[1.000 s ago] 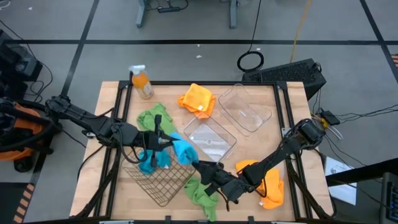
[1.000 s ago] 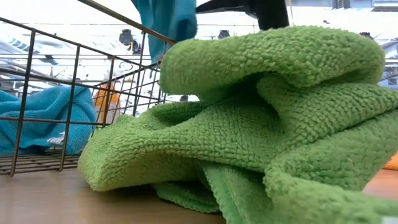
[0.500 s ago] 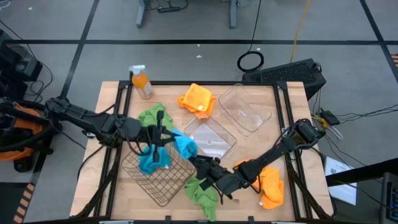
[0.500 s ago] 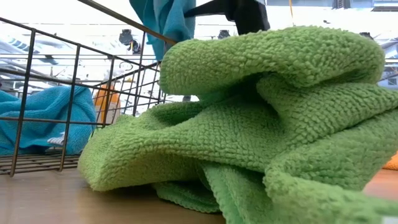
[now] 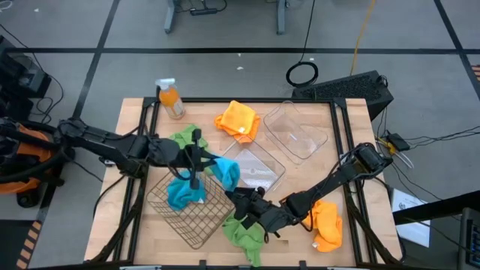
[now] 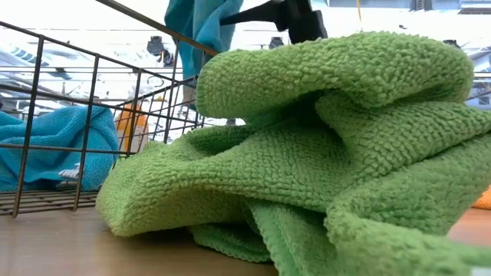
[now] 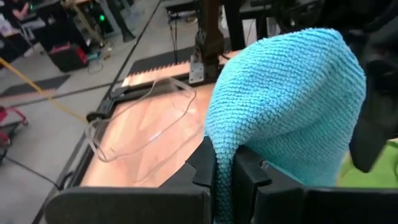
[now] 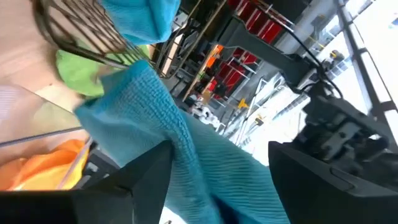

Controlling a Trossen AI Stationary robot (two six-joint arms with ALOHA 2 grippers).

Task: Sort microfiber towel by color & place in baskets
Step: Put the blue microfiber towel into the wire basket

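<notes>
Draping over the left end effector (image 7: 227, 180), a blue towel (image 7: 286, 106).

High view: even overhead light, table (image 5: 142, 112) bright, soft short shadows under arms. Mild bending of straight lines toward frame edges.
Low view: green towel (image 6: 337, 146) fills frame, loops sharp at centre, soft blur along bottom edge. Room behind washed out, strong backlight across top.
Left wrist view: blue towel (image 7: 286, 106) crisp; clear tub (image 7: 143, 118) catches faint glare on rim.
Right wrist view: motion blur throughout, upper right blown out white.
</notes>
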